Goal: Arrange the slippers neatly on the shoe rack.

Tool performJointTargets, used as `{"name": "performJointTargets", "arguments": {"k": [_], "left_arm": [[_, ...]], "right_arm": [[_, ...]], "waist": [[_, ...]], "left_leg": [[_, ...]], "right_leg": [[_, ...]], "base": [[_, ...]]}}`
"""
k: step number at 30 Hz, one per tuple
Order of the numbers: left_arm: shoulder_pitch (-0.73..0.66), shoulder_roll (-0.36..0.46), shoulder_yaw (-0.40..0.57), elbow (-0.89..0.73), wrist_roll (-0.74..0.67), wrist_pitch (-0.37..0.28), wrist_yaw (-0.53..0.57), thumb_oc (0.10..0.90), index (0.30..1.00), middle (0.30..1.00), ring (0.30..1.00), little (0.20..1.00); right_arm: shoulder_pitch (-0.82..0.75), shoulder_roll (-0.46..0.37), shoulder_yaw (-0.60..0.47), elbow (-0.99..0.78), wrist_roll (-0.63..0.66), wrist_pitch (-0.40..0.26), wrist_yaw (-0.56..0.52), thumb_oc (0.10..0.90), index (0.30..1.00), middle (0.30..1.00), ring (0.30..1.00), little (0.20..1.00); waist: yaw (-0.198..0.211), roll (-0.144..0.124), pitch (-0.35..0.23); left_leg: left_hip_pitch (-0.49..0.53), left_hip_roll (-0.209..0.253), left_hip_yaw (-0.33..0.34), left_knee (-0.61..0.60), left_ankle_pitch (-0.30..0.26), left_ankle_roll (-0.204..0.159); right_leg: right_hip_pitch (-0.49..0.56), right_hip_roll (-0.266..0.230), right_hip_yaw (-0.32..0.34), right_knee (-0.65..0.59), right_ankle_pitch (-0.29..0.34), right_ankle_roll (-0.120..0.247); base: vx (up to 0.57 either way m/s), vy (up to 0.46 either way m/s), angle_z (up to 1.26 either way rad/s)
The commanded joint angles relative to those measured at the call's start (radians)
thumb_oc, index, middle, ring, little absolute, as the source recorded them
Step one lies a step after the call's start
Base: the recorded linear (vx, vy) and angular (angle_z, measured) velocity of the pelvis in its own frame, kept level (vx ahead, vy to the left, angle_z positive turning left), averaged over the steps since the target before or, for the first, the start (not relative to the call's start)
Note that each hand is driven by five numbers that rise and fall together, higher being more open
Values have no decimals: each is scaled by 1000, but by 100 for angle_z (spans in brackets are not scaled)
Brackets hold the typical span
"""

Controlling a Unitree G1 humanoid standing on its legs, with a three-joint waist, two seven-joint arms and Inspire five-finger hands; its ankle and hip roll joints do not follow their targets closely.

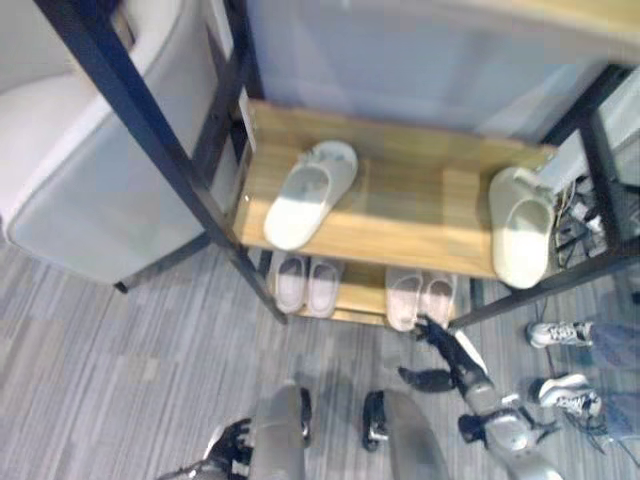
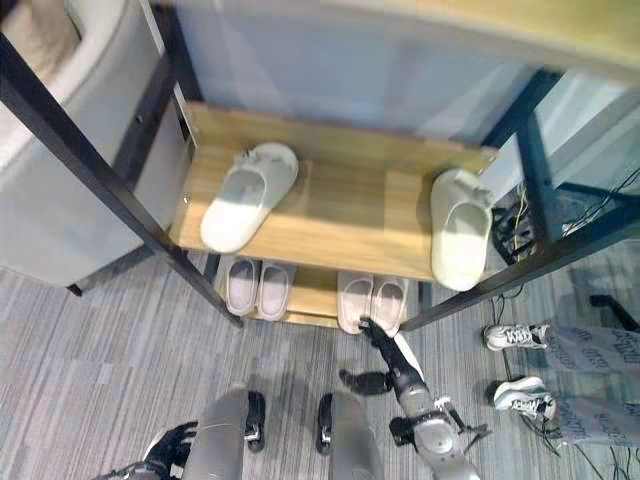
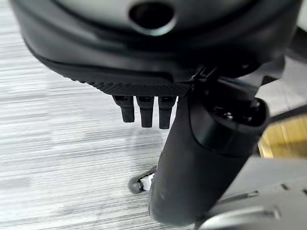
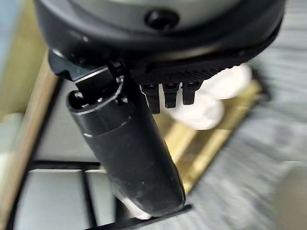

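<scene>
Head stereo pair downward on shoe rack (image 1: 400,200) – wrist cameras close-up

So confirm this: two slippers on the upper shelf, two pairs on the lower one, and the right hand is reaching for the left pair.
Wrong in one respect: the right hand is reaching for the right pair, not the left pair; the right eye view shows it. The rest holds: two slippers lie on the upper shelf, two pairs on the lower shelf.
</scene>
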Motion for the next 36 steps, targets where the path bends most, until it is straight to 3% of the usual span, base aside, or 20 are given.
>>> {"name": "performJointTargets", "arguments": {"k": [1,3,4,5,6,8,9,14,15,16,17,18,21,22,23,24,25,27,29,36], "left_arm": [[112,-21,5,101,68,36,-9,800,900,900,900,900],[118,-20,20,107,61,40,-10,800,900,900,900,900],[128,12,44,97,71,26,40,800,900,900,900,900],[128,12,44,97,71,26,40,800,900,900,900,900],[66,53,53,50,18,9,59,800,900,900,900,900],[45,63,52,34,11,6,74,800,900,900,900,900],[41,72,14,27,69,-1,111,800,900,900,900,900],[-9,51,-71,-35,102,-29,128,800,900,900,900,900],[64,243,-18,-361,-3,-21,-1,800,900,900,900,900],[64,243,-18,-361,-3,-21,-1,800,900,900,900,900],[91,217,-90,-419,88,-110,64,800,900,900,900,900],[98,162,-151,-422,121,-109,39,800,900,900,900,900],[109,161,-180,-532,133,-108,0,800,900,900,900,900],[131,180,-202,-657,139,-97,-50,800,900,900,900,900],[132,180,-202,-657,139,-96,-50,800,900,900,900,900],[176,225,-224,-815,168,-101,-112,800,900,900,900,900],[182,228,-222,-823,166,-97,-116,800,900,900,900,900],[246,274,-200,-1013,150,-88,-201,800,900,900,900,900],[280,310,-175,-1152,104,-93,-271,800,900,900,900,900],[281,339,-168,-1330,-11,-81,-363,800,900,900,900,900]], "right_arm": [[-47,13,-45,56,-5,-38,-37,800,900,900,900,900],[-38,25,-51,99,-3,-32,-38,800,900,900,900,900],[-24,51,-78,223,12,-28,-59,800,900,900,900,900],[-24,51,-77,223,12,-28,-60,800,900,900,900,900],[-23,72,-88,320,36,-24,-75,800,900,900,900,900],[-29,82,-91,374,50,-17,-77,800,900,900,900,900],[-36,95,-100,473,62,-8,-89,800,900,900,900,900],[-41,110,-103,612,61,7,-106,800,900,900,900,900],[-9,76,-151,591,78,6,-82,800,900,900,900,900],[-9,76,-151,591,78,6,-82,800,900,900,900,900],[-41,75,-152,700,73,19,-108,800,900,900,900,900],[-58,59,-145,721,5,12,-152,800,900,900,900,900],[-53,54,-151,733,-25,19,-166,800,900,900,900,900],[-57,45,-153,743,-38,33,-157,800,900,900,900,900],[-57,45,-153,743,-38,33,-157,800,900,900,900,900],[-50,33,-176,752,-43,43,-152,800,900,900,900,900],[-48,33,-176,752,-43,43,-151,800,900,900,900,900],[-39,45,-241,805,39,56,-127,800,900,900,900,900],[-35,48,-237,840,32,72,-106,800,900,900,900,900],[-25,52,-210,862,1,87,-76,800,900,900,900,900]], "waist": [[15,22,-79],[14,24,-93],[14,36,-137],[14,36,-136],[9,46,-163],[7,50,-174],[7,59,-201],[0,73,-244],[10,88,-253],[10,88,-253],[16,96,-249],[15,103,-250],[10,112,-252],[6,123,-248],[6,123,-248],[1,133,-245],[2,133,-246],[1,140,-245],[3,143,-244],[0,140,-245]], "left_leg": [[148,52,-80,-252,105,-37],[189,46,-75,-310,128,-44],[293,33,-61,-479,201,-61],[297,33,-61,-483,202,-61],[372,25,-60,-591,244,-75],[401,23,-55,-636,259,-75],[449,19,-53,-714,290,-78],[527,16,-49,-838,337,-85],[525,13,-54,-851,351,-89],[524,13,-54,-851,351,-89],[514,10,-57,-851,355,-91],[498,8,-63,-851,354,-98],[494,6,-62,-851,357,-103],[492,7,-61,-851,356,-104],[492,7,-61,-851,356,-104],[496,8,-56,-851,351,-104],[497,9,-55,-851,351,-105],[513,14,-45,-851,342,-106],[518,17,-38,-851,334,-108],[522,23,-22,-851,329,-112]], "right_leg": [[120,-46,-14,-188,117,35],[153,-38,-17,-227,133,41],[229,-23,-36,-353,186,55],[233,-22,-36,-356,187,55],[285,-9,-41,-426,216,68],[311,-1,-43,-472,229,70],[358,10,-44,-551,257,76],[457,26,-54,-691,282,81],[469,26,-67,-711,290,85],[469,26,-67,-711,290,85],[476,25,-73,-729,298,83],[486,32,-80,-768,301,85],[497,36,-88,-782,304,85],[498,38,-86,-777,301,83],[498,38,-86,-777,301,83],[500,39,-82,-778,298,81],[501,40,-81,-779,298,80],[523,45,-76,-804,299,79],[544,52,-73,-843,304,80],[552,58,-66,-855,301,84]], "base": [[153,-40,1],[206,-57,-7],[198,-60,-6],[226,-91,8],[116,-63,13],[87,-64,12],[35,-48,4],[61,-69,0],[25,-21,4],[-62,-42,8],[-113,-66,11],[-113,-66,16],[-43,-25,19],[0,0,0],[-31,-9,-4],[0,0,0],[0,0,0],[42,-50,-1],[35,-65,-1],[20,-47,-10]]}}
